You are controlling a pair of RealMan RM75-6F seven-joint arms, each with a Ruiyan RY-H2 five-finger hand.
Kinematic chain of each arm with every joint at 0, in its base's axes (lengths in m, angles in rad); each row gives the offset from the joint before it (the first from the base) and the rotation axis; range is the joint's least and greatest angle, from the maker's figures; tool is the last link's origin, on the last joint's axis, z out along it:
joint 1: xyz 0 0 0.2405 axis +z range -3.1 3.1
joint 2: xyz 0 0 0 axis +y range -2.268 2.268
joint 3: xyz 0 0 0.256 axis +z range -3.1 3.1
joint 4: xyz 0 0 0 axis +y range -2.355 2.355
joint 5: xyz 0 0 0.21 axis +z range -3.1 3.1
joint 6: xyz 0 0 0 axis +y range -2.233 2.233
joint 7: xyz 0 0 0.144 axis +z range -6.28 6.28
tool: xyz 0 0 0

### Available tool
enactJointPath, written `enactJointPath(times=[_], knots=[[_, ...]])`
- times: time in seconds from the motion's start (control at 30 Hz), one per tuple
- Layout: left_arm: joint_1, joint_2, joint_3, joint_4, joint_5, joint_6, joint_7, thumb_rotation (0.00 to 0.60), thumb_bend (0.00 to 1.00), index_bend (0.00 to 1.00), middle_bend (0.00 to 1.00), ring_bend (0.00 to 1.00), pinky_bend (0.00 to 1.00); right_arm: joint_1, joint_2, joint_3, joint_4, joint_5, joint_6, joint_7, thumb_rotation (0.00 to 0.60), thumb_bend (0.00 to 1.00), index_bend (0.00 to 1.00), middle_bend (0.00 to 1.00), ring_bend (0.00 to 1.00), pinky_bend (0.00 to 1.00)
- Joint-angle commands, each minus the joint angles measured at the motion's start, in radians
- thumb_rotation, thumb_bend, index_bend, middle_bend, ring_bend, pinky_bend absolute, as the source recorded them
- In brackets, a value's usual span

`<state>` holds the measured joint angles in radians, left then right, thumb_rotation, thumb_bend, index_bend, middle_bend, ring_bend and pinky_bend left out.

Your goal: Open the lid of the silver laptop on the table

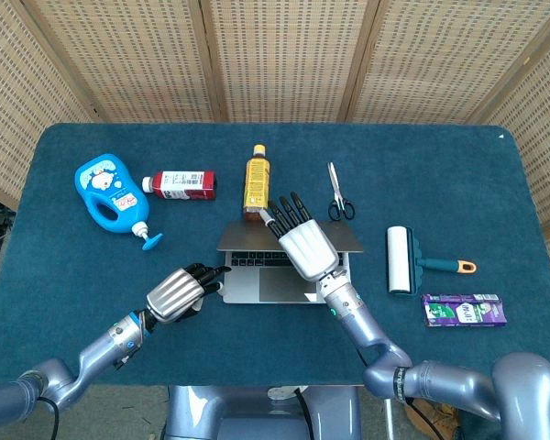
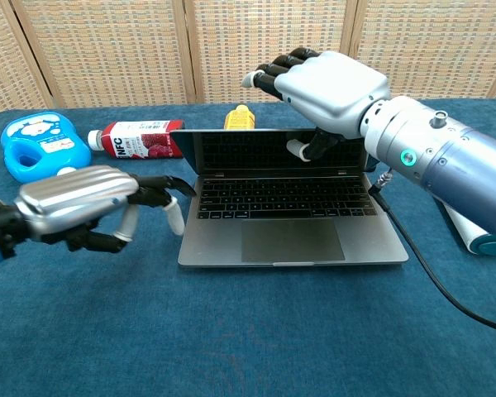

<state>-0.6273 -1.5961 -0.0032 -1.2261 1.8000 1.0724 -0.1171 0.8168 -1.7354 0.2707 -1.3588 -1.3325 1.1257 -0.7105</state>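
Note:
The silver laptop [image 1: 257, 286] lies at the table's middle, its lid [image 2: 231, 153] raised to nearly upright in the chest view, keyboard [image 2: 281, 198] showing. My right hand [image 2: 326, 83] hovers over the lid's top right edge; its thumb [image 2: 302, 149] rests against the screen side while the other fingers stretch out above the edge, not clasping it. My left hand [image 2: 78, 203] is low at the laptop's left side, holding nothing, its fingertips [image 1: 222, 271] reaching the base's left edge.
Behind the laptop lie a yellow bottle [image 1: 257, 179], a red bottle [image 1: 183, 184] and a blue detergent jug [image 1: 105, 192]. Scissors [image 1: 337, 194], a lint roller [image 1: 401, 260] and a purple pack [image 1: 463, 310] lie to the right.

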Motion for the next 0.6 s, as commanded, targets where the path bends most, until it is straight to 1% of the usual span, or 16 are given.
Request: enactJointPath(times=[0.03,0.17,0.27,0.4,0.6], knots=[[-0.027,-0.047,-0.007,0.038,-0.026,-0.031,0.015,0.600,1.00,0.38,0.15,0.26,0.28,0.003,0.005,0.002,-0.006,0.006,0.002,-0.008,0.600,0.54,0.12,0.15,0.09,0.00],[-0.050,-0.091,-0.016,0.067,-0.052,-0.052,0.025,0.600,1.00,0.39,0.16,0.26,0.28,0.004,0.010,0.003,-0.013,0.021,0.000,-0.014,0.600,0.54,0.12,0.15,0.09,0.00],[-0.066,-0.118,-0.013,0.083,-0.060,-0.067,0.058,0.600,1.00,0.40,0.17,0.27,0.29,0.006,0.015,-0.001,-0.014,0.024,-0.002,-0.016,0.600,0.54,0.12,0.15,0.09,0.00],[-0.080,-0.137,-0.010,0.083,-0.082,-0.091,0.085,0.600,1.00,0.41,0.18,0.28,0.30,0.011,0.021,0.002,-0.014,0.029,-0.002,-0.016,0.600,0.54,0.12,0.15,0.09,0.00],[-0.088,-0.149,-0.010,0.072,-0.119,-0.114,0.122,0.600,1.00,0.41,0.18,0.28,0.30,0.012,0.042,0.006,-0.015,0.042,0.002,-0.020,0.600,0.54,0.12,0.15,0.09,0.00]])
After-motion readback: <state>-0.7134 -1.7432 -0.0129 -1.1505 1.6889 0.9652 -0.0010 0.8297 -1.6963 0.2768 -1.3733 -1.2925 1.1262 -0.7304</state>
